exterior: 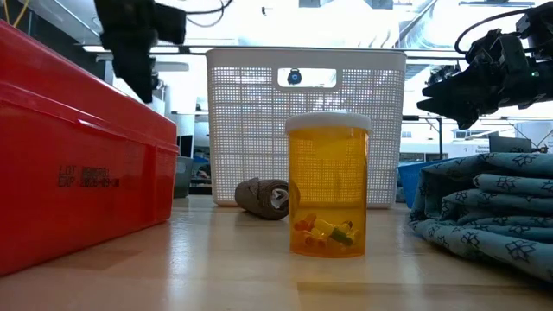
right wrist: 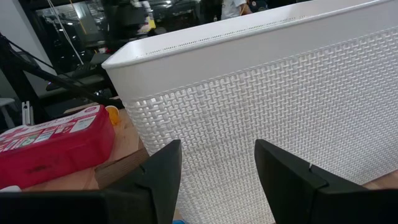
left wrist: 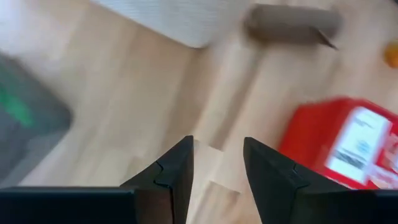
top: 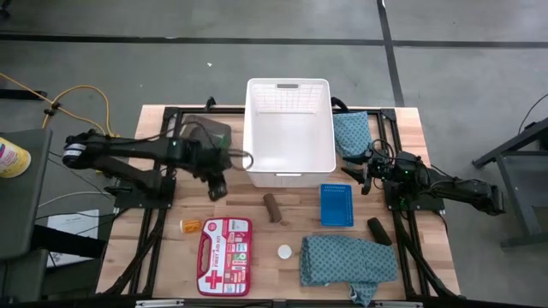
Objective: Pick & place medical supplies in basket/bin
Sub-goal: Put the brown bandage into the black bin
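Left arm stretched across the tabletop (top: 163, 282) from its left edge, elbow bent, left tool (top: 217, 190) pointing down just off the near-left corner of the basket (top: 288, 175). Fingers (left wrist: 174, 174) parted with a narrow gap, nothing between them, bare wood underneath. Ahead in the left wrist view: basket corner, brown roll (left wrist: 292, 23), red first aid kit (left wrist: 348, 146), and beside the tool the dark grey bin (left wrist: 28, 118) with what looks like a green piece (left wrist: 13, 106) inside, though blurred.

Right arm reaching in from the right edge, folded low, right tool (top: 368, 175) held above the tabletop just right of the basket, aimed at its latticed wall. Fingers (right wrist: 158, 174) moderately apart, gripping nothing. Seen raised at upper right in the low view (exterior: 471, 86).

Basket standing upright at the far middle of the tabletop, apparently empty. One teal folded cloth (top: 349, 133) against its right side, the other teal cloth (top: 347, 261) at the near right. Brown roll lying in front of the basket, beside the flat blue tray (top: 336, 205). Black roll (top: 378, 230) right of the tray. Orange bottle (top: 190, 226) left of the first aid kit; white cap (top: 284, 251) between kit and near cloth. In the low view, a capped amber bottle (exterior: 328, 186) upright close to the camera.
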Motion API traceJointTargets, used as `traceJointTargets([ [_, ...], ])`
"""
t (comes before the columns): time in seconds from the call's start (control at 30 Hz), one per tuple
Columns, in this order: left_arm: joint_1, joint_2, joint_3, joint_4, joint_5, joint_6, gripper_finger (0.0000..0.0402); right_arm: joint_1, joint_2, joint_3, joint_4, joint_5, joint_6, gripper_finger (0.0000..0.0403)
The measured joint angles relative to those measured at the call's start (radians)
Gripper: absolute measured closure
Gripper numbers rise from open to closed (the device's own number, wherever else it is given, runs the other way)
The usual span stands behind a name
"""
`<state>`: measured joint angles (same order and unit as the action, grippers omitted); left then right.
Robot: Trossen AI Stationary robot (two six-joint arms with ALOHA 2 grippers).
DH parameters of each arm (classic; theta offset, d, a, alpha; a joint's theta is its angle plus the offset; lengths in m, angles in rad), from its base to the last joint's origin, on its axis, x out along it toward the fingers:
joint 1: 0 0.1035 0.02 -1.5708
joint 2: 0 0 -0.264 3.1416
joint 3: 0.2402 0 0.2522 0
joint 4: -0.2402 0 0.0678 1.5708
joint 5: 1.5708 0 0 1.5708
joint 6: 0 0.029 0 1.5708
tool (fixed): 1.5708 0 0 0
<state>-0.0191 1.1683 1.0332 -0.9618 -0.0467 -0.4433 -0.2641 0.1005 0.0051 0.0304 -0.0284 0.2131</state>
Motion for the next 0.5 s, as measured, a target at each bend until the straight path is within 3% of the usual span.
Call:
traceJointTargets([
  [0.5,-0.356,0.0,0.0,0.081,-0.003,-0.031,0.0268,0.0,0.0,0.0,0.0,0.0,0.0,0.0211],
])
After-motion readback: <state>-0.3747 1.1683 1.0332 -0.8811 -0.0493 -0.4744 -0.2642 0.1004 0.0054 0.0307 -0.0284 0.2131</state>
